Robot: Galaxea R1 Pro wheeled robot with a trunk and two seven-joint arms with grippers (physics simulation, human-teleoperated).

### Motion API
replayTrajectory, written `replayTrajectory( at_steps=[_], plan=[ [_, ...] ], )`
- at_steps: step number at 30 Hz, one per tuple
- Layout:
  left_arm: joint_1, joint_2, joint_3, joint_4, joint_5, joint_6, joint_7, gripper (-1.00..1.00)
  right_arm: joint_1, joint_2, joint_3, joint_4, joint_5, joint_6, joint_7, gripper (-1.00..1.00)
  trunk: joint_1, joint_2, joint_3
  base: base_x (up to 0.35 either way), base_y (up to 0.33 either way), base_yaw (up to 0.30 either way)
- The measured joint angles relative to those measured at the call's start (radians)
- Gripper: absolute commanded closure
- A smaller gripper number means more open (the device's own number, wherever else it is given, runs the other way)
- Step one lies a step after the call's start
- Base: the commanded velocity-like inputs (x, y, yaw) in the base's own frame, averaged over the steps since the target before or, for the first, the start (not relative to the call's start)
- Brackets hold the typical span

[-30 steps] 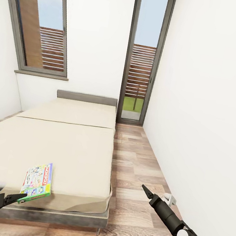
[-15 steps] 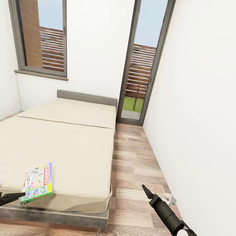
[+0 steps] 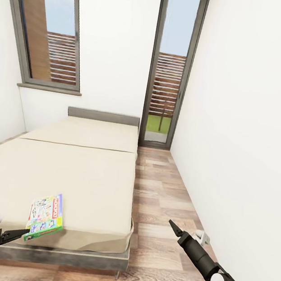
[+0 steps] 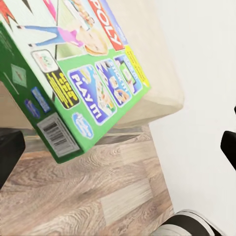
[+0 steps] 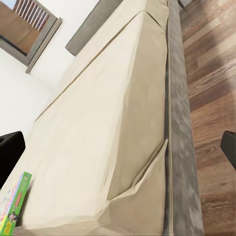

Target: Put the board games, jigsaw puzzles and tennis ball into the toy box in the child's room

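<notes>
Nearest the camera, the left gripper (image 3: 22, 232) reaches in low from the left, its dark fingers spread apart and holding nothing, their tips just at the near corner of a board game (image 3: 45, 216). The board game is a thin flat box with a white, green and yellow printed lid; it lies on the near edge of the bed (image 3: 83, 181), its near corner jutting slightly past the mattress edge over the floor (image 3: 167, 200). From the left wrist camera the board game (image 4: 73, 73) looms close, showing its green side with a barcode label, above the wood planks. On the other side, the right gripper (image 3: 172, 227) hangs over the brown-grey wood floor, between the bed and the white wall (image 3: 247, 131), fingers parted and empty, well apart from the box. The bed has two cream mattresses on a grey frame. Beyond it stands a grey headboard (image 3: 103, 116), then a window (image 3: 47, 29) on the left and a tall glass door (image 3: 170, 67) at the far end.
</notes>
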Motion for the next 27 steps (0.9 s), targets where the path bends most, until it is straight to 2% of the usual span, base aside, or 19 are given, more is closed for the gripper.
replayTrajectory(
  at_steps=[2,8,14,17,27],
  plan=[
    [0.0,0.0,0.0,0.0,0.0,0.0,0.0,-1.0,0.0,0.0,0.0,0.0,0.0,0.0,0.0,-1.0,0.008,-0.014,-0.006,0.0,0.0,0.0],
    [0.0,0.0,0.0,0.0,0.0,0.0,0.0,-1.0,0.0,0.0,0.0,-0.001,0.0,0.0,0.0,-1.0,0.008,-0.014,-0.006,0.0,0.0,0.0],
    [0.0,0.0,0.0,0.0,0.0,0.001,0.0,-1.0,0.0,0.0,0.0,0.0,0.0,0.0,0.0,-1.0,0.031,-0.056,-0.025,0.0,0.0,0.0],
    [0.0,0.0,0.0,0.0,0.0,0.001,0.0,-1.0,0.0,0.0,0.0,-0.001,0.0,0.0,0.0,-1.0,0.031,-0.056,-0.025,0.0,0.0,0.0],
    [0.0,0.0,0.0,0.0,0.0,0.001,0.0,-1.0,0.0,0.0,0.0,0.0,0.0,0.0,0.0,-1.0,0.061,-0.112,-0.05,0.0,0.0,0.0]
  ],
)
